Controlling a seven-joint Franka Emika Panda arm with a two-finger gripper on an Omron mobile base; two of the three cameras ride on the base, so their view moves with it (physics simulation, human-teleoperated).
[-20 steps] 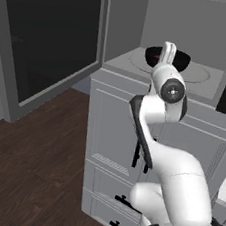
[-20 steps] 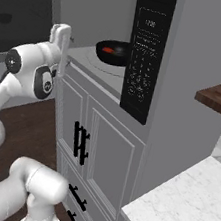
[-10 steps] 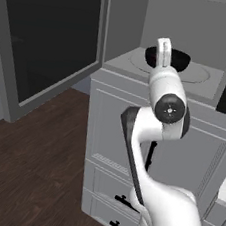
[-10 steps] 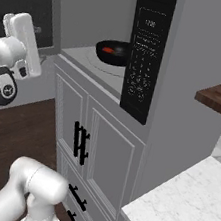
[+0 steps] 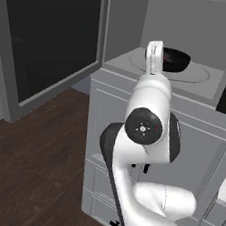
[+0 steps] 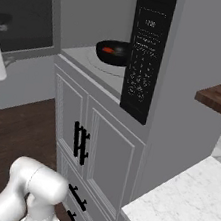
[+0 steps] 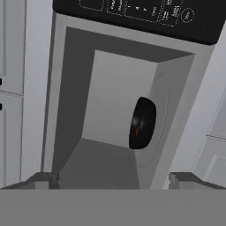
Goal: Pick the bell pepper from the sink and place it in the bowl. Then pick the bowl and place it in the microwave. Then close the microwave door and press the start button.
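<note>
Pincer [image 7: 113, 178] spread wide, empty, dark tips partly cut off. Glossy black round bowl [image 6: 111, 52] sits on the microwave [image 5: 197, 25] turntable [image 5: 190, 75]; bell pepper [image 6: 108, 50] inside, a red blur.

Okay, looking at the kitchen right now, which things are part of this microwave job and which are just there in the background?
Part of the job:
- bowl, sitting on the turntable inside the microwave
- bell pepper, in the bowl
- microwave door, swung open
- control panel, with the start button
- hand, open and empty

Just there:
- cabinet doors below
- marble counter
- wooden floor
</note>
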